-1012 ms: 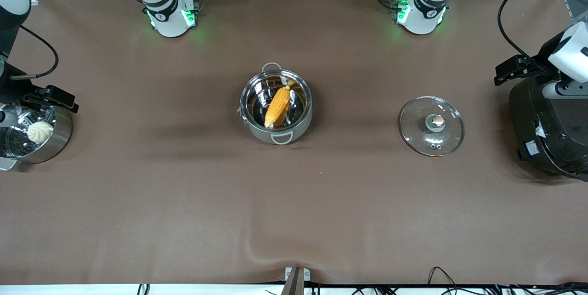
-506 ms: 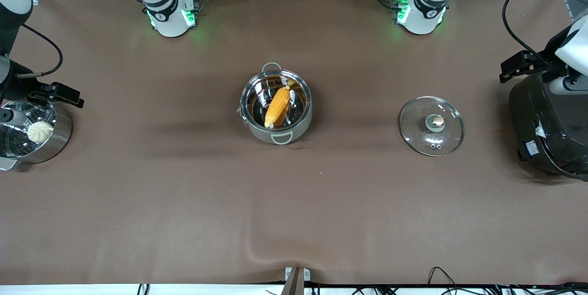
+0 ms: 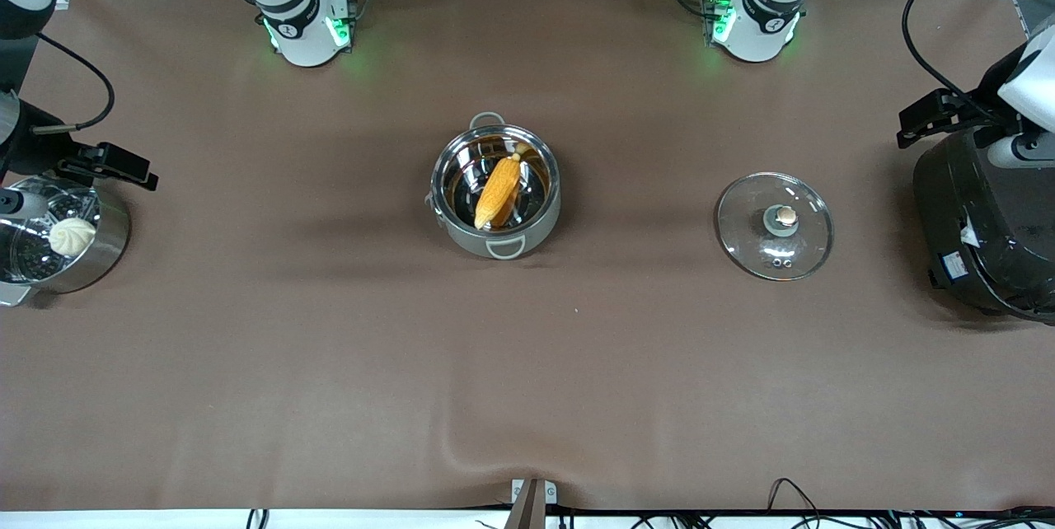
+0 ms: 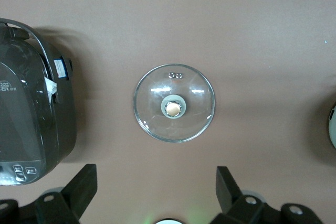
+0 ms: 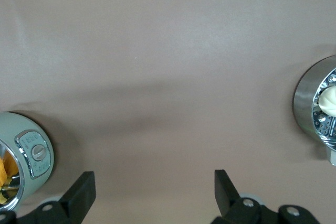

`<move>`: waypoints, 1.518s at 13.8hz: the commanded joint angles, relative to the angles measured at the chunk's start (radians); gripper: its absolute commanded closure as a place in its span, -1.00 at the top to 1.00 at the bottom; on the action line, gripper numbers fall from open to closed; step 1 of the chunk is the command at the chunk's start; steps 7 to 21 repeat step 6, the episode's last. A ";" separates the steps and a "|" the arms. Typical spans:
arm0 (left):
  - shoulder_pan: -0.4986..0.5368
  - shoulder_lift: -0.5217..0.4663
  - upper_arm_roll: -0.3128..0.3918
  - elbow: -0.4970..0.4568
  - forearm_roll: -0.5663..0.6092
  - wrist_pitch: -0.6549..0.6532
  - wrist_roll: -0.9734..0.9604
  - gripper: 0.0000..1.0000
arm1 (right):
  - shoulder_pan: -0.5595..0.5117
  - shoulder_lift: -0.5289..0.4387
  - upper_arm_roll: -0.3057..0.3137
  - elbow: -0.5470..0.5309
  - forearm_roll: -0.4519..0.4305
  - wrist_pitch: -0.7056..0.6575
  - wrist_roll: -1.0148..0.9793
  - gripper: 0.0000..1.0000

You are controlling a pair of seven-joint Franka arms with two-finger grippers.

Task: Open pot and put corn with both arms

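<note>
The shiny steel pot (image 3: 494, 187) stands uncovered mid-table, and its edge shows in the right wrist view (image 5: 29, 153). The yellow-orange corn (image 3: 499, 191) lies slanted inside it. The pot's glass lid (image 3: 775, 226) lies flat on the cloth toward the left arm's end, knob up, and also shows in the left wrist view (image 4: 174, 109). My left gripper (image 4: 156, 178) is open and empty, high over the lid. My right gripper (image 5: 154, 181) is open and empty, high over bare cloth between the pot and the steamer pot.
A large black rice cooker (image 3: 985, 224) stands at the left arm's end of the table. A steel steamer pot (image 3: 99, 253) with a white bun (image 3: 72, 236) stands at the right arm's end. A brown cloth covers the table.
The right hand has drifted slightly toward mid-table. The pot, corn and lid have not moved.
</note>
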 commanded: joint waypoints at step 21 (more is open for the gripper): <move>0.010 0.001 -0.005 0.015 0.012 -0.019 -0.018 1.00 | 0.005 -0.016 -0.001 0.005 -0.010 -0.013 0.020 1.00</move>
